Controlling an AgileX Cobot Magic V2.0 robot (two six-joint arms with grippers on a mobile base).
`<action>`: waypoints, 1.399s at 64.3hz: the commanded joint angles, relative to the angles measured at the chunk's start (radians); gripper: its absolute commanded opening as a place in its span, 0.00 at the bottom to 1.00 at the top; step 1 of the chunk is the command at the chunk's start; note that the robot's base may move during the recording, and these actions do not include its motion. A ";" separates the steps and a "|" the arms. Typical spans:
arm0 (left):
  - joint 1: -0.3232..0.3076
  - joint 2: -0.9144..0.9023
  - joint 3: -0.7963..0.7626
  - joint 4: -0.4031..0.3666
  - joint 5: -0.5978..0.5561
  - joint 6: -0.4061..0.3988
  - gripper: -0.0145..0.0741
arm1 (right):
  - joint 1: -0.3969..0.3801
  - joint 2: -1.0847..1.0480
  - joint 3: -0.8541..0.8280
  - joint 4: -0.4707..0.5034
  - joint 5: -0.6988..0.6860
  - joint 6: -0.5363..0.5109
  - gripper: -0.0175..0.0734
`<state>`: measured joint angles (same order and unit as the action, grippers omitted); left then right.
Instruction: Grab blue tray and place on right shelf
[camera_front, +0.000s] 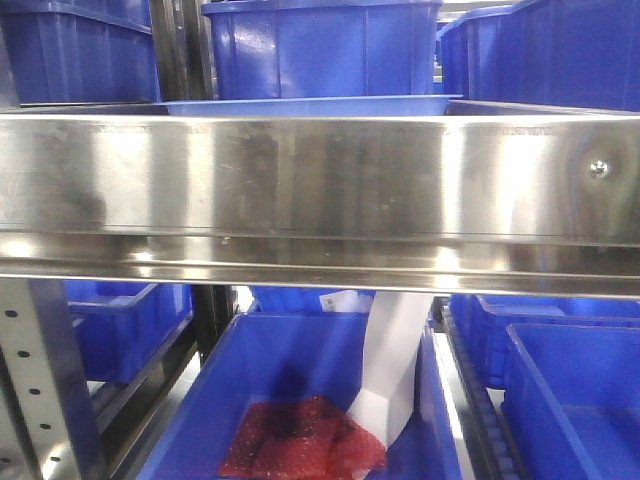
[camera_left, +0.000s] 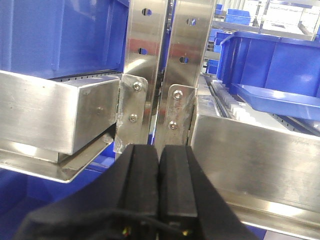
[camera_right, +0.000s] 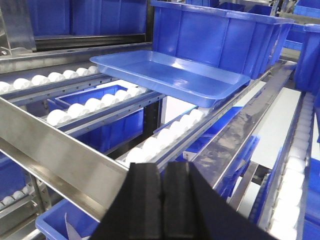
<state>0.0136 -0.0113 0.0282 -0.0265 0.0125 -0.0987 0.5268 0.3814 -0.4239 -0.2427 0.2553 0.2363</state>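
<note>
Since both wrist views start with my own tooling, I log that first: right gripper (camera_right: 165, 187) has its black pads pressed together with nothing between them, low in frame just short of the shelf's front rail (camera_right: 60, 160); left gripper (camera_left: 159, 175) is likewise closed and empty, pointed at the perforated steel uprights (camera_left: 165, 60) where two racks meet; past the rail, white rollers (camera_right: 150, 145) run in steel tracks away from the camera; the blue tray (camera_right: 170, 75) sits on those rollers, well beyond the right gripper, one corner toward me, nothing visible inside it; behind it and almost touching stands a deep blue bin (camera_right: 215, 35), darker, not my target; in the front view the wide brushed lip of the right shelf (camera_front: 320, 190) fills the frame, screw (camera_front: 598, 168) near its right end, only a thin sliver of tray rim showing above it; lower bins below, one holding a red mesh bag (camera_front: 300, 440) and white paper (camera_front: 395, 360). Handling guess: thin glossy plastic, light, fairly stiff but may flex if lifted from one corner; slick surface, so pads could slip; I'd pinch the flared rim on the near long wall, jaws straddling it, opening first; rollers may let it slide away under a push.
</note>
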 joint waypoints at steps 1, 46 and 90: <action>0.001 -0.014 0.032 -0.005 -0.095 0.004 0.11 | -0.003 0.002 -0.026 -0.025 -0.088 -0.011 0.25; 0.001 -0.014 0.032 -0.005 -0.095 0.004 0.11 | -0.501 -0.403 0.436 0.243 -0.351 -0.193 0.25; 0.001 -0.014 0.032 -0.005 -0.095 0.004 0.11 | -0.502 -0.412 0.429 0.243 -0.322 -0.193 0.25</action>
<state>0.0136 -0.0113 0.0282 -0.0265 0.0085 -0.0987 0.0292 -0.0109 0.0292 0.0000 0.0279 0.0542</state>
